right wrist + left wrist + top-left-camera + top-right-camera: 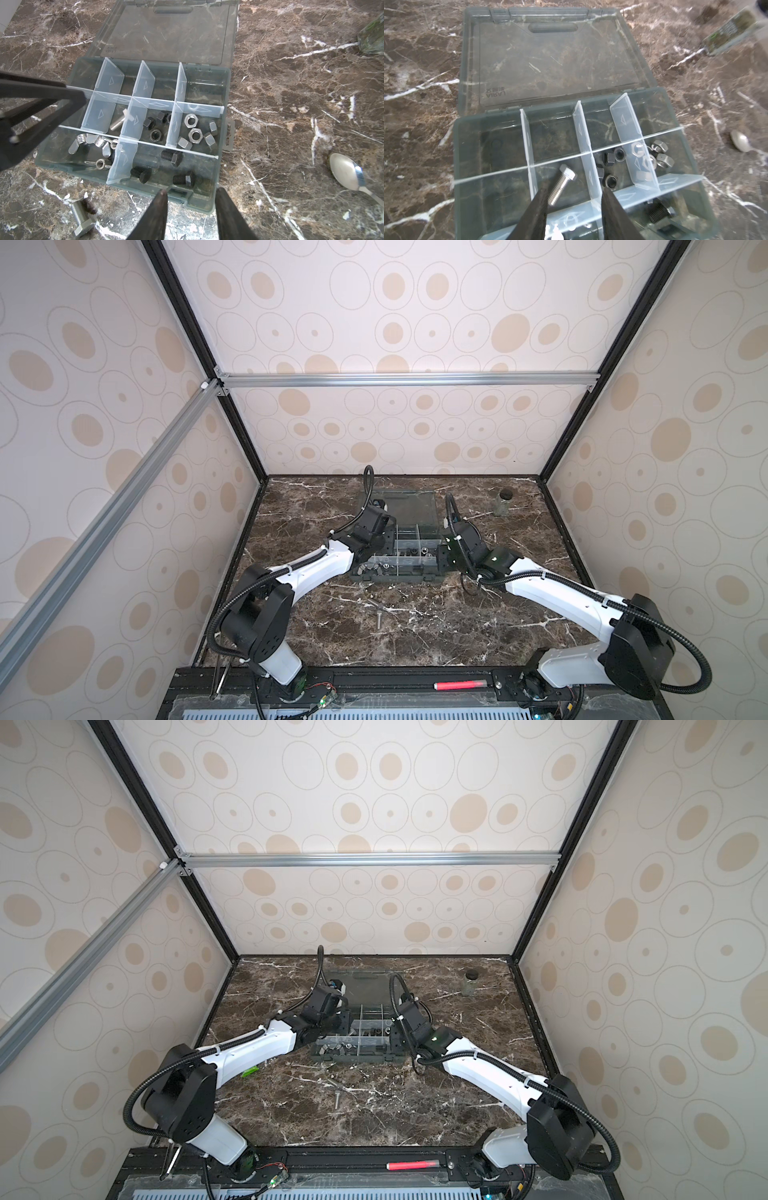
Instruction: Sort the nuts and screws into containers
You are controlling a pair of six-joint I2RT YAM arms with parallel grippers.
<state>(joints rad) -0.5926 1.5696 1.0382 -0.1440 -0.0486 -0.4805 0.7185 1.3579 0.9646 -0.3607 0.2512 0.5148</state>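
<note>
Pointing head toward lid (550,62), silver screw (560,186)

Silver screw (561,186) inside organizer compartment (578,188)

You have the organizer box (395,577) centred on the table (457,635), its lid (411,506) lying open behind it, the jar (501,504) at the right rear, and two screws (379,620) before the box.

Two screws lie on the marble table (457,635) — in front of the organizer box (395,577).
</note>
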